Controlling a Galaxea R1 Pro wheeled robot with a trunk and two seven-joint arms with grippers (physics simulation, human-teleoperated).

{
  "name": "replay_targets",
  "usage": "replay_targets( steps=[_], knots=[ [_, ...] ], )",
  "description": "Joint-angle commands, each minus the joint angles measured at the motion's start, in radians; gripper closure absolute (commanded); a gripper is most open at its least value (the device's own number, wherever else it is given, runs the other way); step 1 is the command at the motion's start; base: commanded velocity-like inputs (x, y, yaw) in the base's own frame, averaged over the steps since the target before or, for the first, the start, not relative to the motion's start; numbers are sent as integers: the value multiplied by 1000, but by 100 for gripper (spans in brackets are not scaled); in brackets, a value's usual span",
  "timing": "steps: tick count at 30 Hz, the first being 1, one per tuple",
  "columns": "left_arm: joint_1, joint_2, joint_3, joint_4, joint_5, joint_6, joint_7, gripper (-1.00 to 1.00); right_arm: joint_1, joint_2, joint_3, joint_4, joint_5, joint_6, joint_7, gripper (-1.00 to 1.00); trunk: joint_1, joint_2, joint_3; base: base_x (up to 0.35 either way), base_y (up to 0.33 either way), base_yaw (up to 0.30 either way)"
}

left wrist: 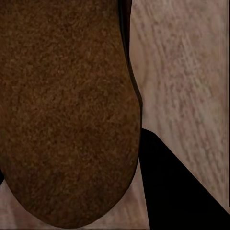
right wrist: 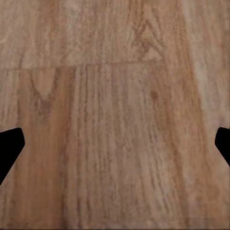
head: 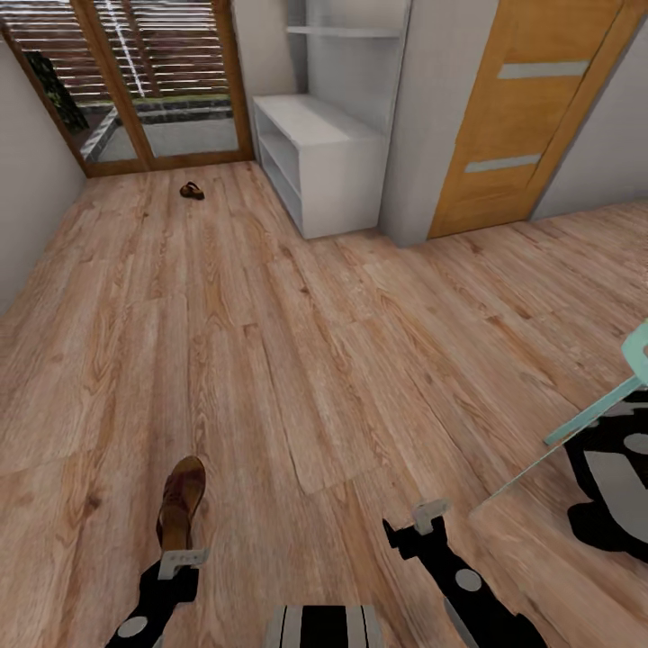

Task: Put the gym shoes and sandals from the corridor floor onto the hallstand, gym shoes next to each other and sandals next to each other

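A brown sandal [head: 183, 497] sticks out forward from my left gripper [head: 183, 560], which is shut on its heel end, low over the corridor floor [head: 297, 360]. In the left wrist view the sandal's brown sole [left wrist: 67, 110] is very close, with one dark finger [left wrist: 177, 191] beside it. The second sandal [head: 192, 190] lies far ahead on the floor, near the glass door. The pale hallstand [head: 315, 153] stands at the back right of it, against the wall. My right gripper [head: 430, 520] hangs open over bare planks, its fingertips [right wrist: 9, 151] wide apart. The gym shoes are out of view.
A wood-framed glass door [head: 153, 81] closes the corridor's far end. An orange wooden door [head: 531, 108] and a grey wall corner [head: 423, 135] stand at right. A teal frame [head: 603, 405] and a black-and-white object [head: 621, 486] sit close at my right.
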Motion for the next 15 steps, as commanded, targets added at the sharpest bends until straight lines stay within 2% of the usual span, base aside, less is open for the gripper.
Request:
replay_targets(
  steps=[1,3,6,11,12,15],
  knots=[
    [5,0,2,1,-7,-6,2,100,0,3,3,24,-4,-17,0,-100,-1,0,5,0,0,0],
    [29,-1,2,1,-4,-15,2,100,0,28,3,118,-2,-81,-3,-100,-2,1,16,0,0,0],
    [51,0,3,-1,11,-21,2,100,1,39,3,173,0,-141,-4,-100,-3,1,32,0,0,0],
    [94,6,2,-7,68,-68,0,100,1,45,2,285,-1,-256,-6,-100,-5,2,60,0,0,0],
    [108,7,0,-3,84,-94,0,100,1,45,1,349,-2,-340,-7,-100,-6,3,65,0,0,0],
    [112,7,-1,-1,87,-99,0,100,1,45,0,385,-3,-382,-7,-100,-7,3,81,0,0,0]
  ],
)
